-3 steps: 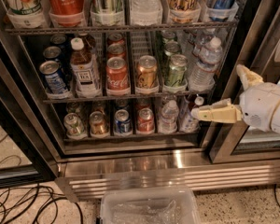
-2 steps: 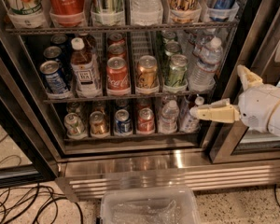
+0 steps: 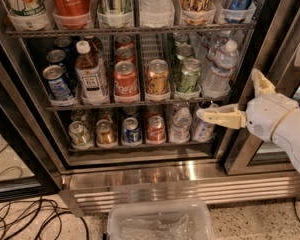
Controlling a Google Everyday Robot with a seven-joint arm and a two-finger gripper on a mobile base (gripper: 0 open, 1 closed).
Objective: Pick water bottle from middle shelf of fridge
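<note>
While the water bottle (image 3: 219,70) stands at the right end of the middle shelf (image 3: 140,103) in the fridge (image 3: 155,181), the gripper (image 3: 227,94) hangs just to its lower right, jaws spread wide apart, holding nothing.

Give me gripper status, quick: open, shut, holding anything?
Gripper: open, holding nothing, low and right of the water bottle, which stands untouched on the middle shelf.

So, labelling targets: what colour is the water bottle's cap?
White cap, camera view; claw at right.
</note>
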